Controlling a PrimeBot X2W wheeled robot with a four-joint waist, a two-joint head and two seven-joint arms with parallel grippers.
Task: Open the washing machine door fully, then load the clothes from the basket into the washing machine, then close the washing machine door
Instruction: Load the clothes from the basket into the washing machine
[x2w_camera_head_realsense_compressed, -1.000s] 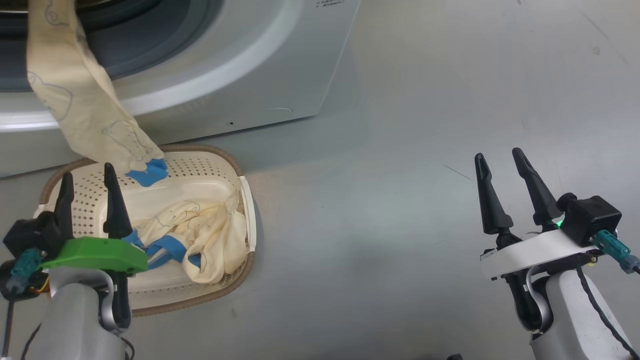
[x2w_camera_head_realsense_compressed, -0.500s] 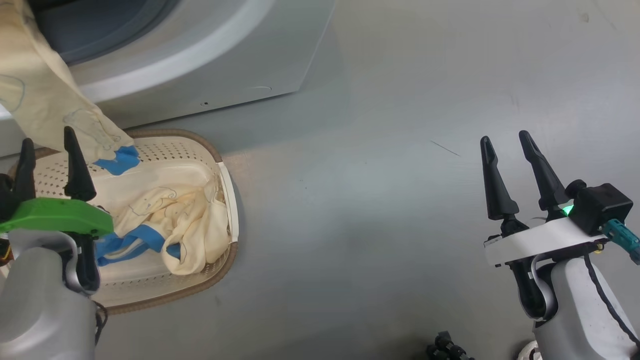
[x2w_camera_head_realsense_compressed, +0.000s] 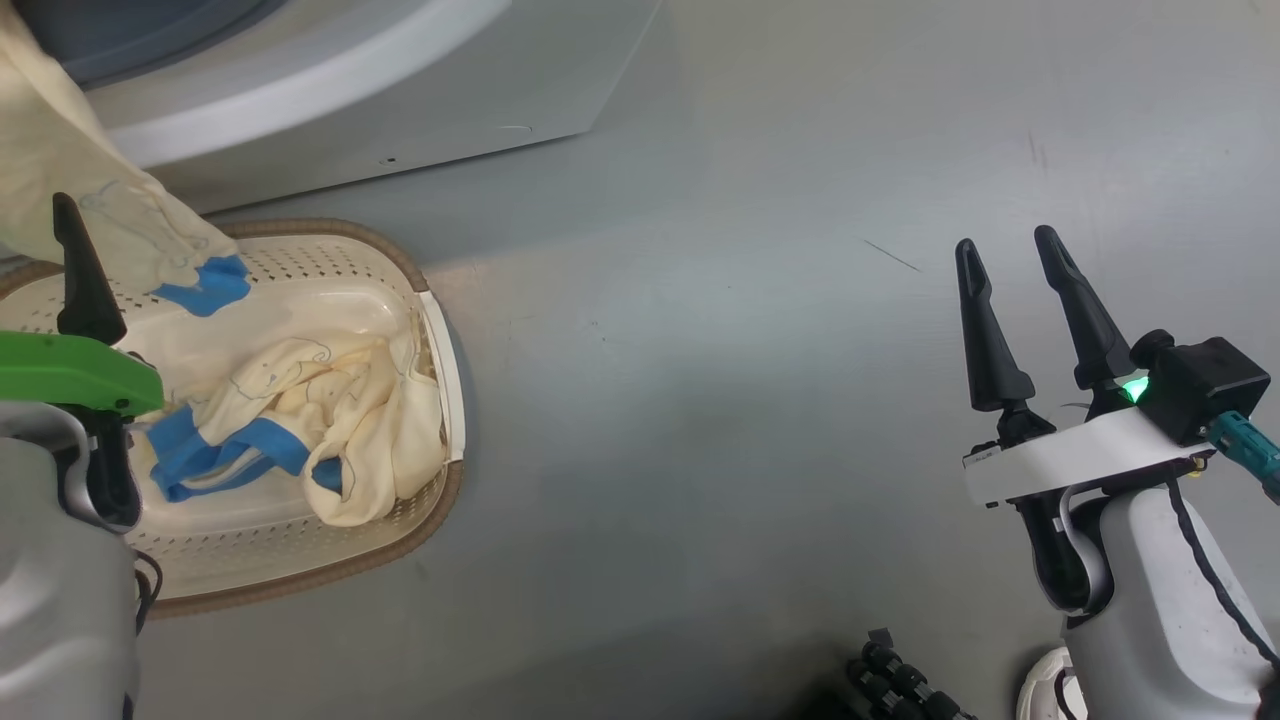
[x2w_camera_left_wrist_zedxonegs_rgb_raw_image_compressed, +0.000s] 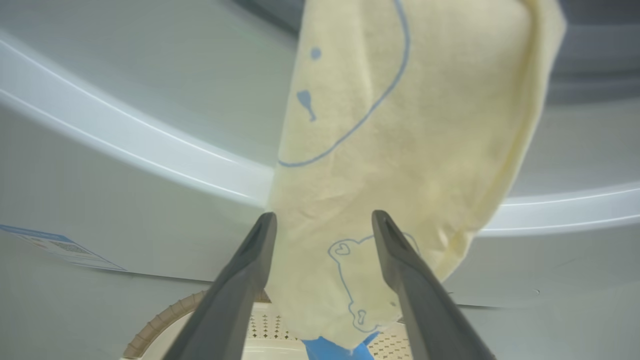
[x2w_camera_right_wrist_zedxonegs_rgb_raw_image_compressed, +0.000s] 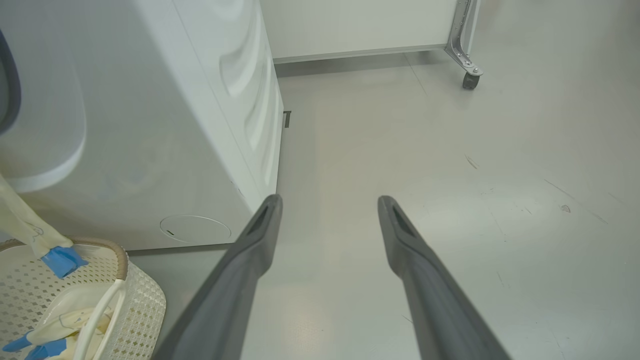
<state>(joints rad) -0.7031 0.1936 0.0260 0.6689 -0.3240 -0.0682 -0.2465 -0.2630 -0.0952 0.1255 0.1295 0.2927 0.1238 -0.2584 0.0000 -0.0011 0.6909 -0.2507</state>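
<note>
- Clothes sit in two places. One hanging garment (x2w_camera_head_realsense_compressed: 110, 215) drapes down the front of the washing machine (x2w_camera_head_realsense_compressed: 450, 90). A crumpled garment (x2w_camera_head_realsense_compressed: 330, 400) lies in the basket (x2w_camera_head_realsense_compressed: 320, 228), which stands on the floor (x2w_camera_head_realsense_compressed: 700, 400) just before the machine.
- Both look light, limp and in no way fragile. Soft cloth like this will sag and trail from any grip, and a loose end could snag on the lip of the opening.
- The best hold on the hanging piece, I judge, is a pinched fold at mid-length or higher (the blue cuff (x2w_camera_head_realsense_compressed: 205, 285) is a firmer band, but lifting by it would leave the rest dangling).
- For the crumpled piece, the raised bunch at its middle looks easier to pinch than the flat blue bands.
- The hanging piece's long axis runs top to bottom. Its upper end climbs toward the grey of the opening and is cut off by the frame, and its cuff end is lowest, at the basket's far rim. I cannot tell whether the cuff touches the rim.
- The crumpled piece has no clear axis, and its blue trim lies toward the robot's left.
- The left gripper (x2w_camera_left_wrist_zedxonegs_rgb_raw_image_compressed: 322, 220) has its jaws spread wide and holds nothing. In the left wrist view the hanging cloth is lined up between its fingers.
- The right gripper (x2w_camera_head_realsense_compressed: 1003, 245) is likewise spread and empty, over bare floor well apart from the basket.
</note>
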